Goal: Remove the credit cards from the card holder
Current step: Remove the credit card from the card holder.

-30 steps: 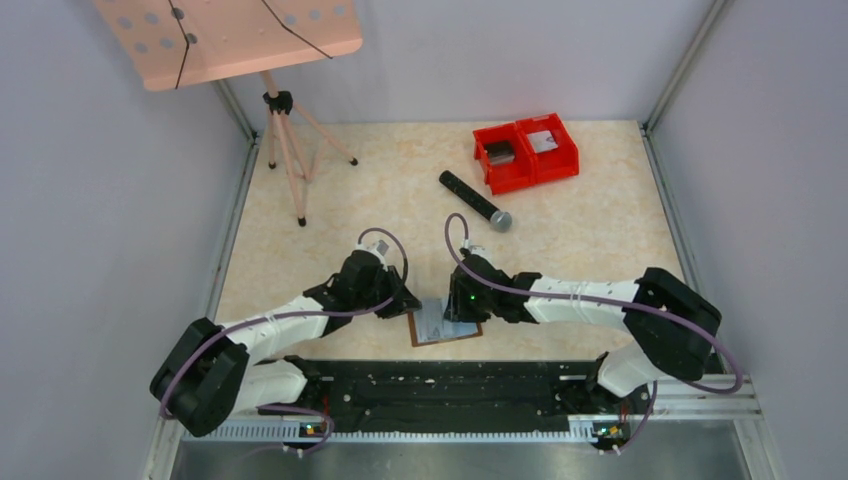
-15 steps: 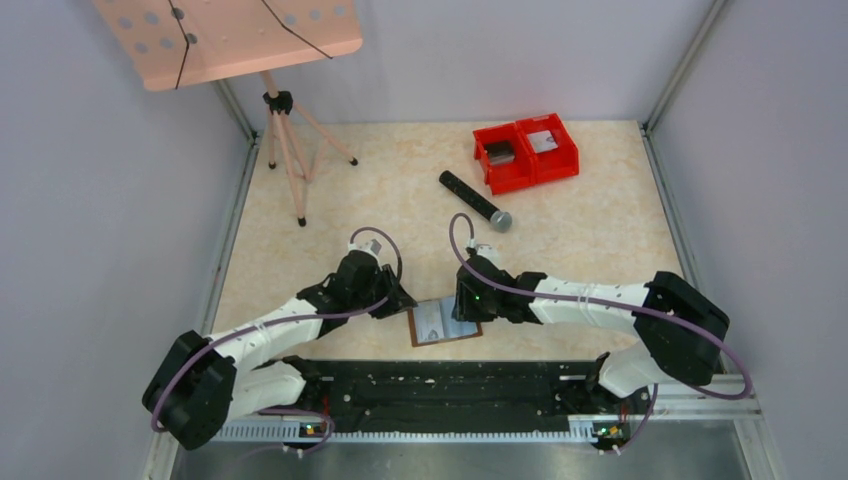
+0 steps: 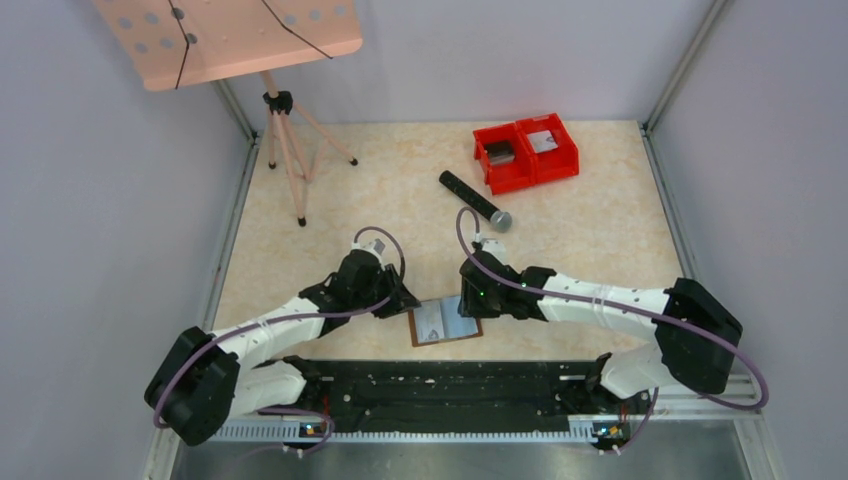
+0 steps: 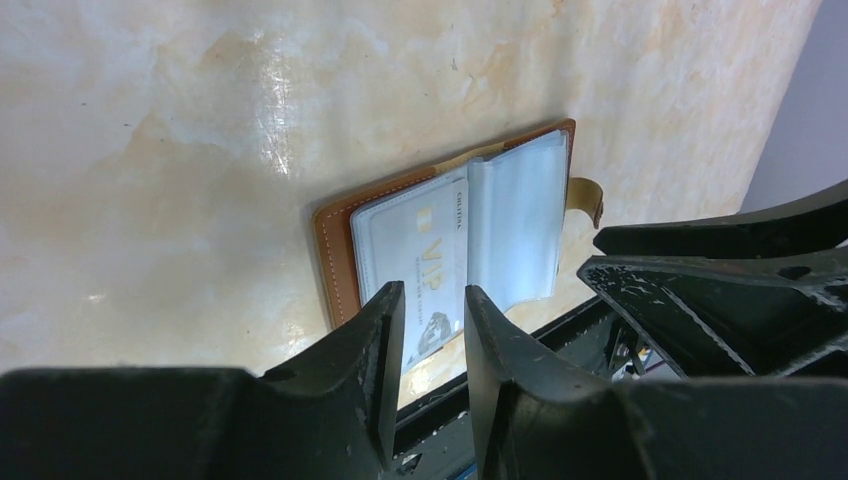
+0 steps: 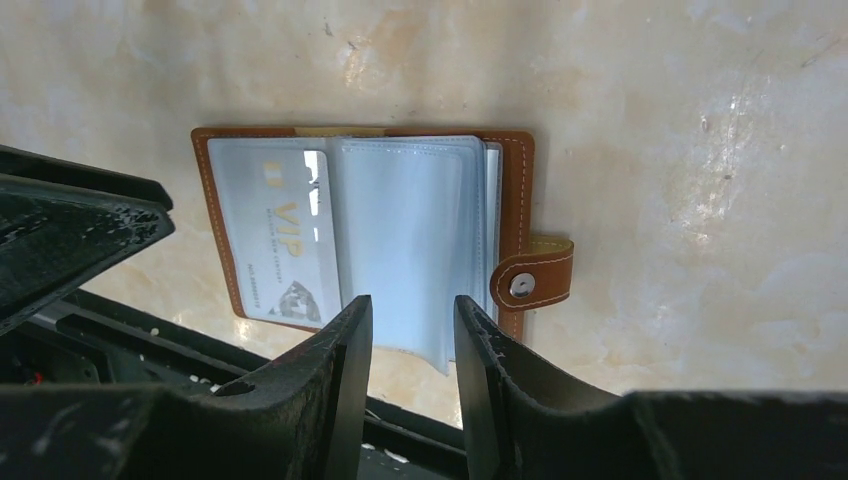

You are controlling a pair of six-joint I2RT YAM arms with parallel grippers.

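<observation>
End effector — card holder seemingly beneath

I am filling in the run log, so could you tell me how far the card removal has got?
Done: the card holder lies open, tab unsnapped. In hand: nothing; the left gripper and right gripper hover close to it, jaws slightly apart and empty. Left: the VIP card sits in its clear sleeve; no card is out yet.

Left end effector, right end effector, both narrowly parted, angled downward
</observation>
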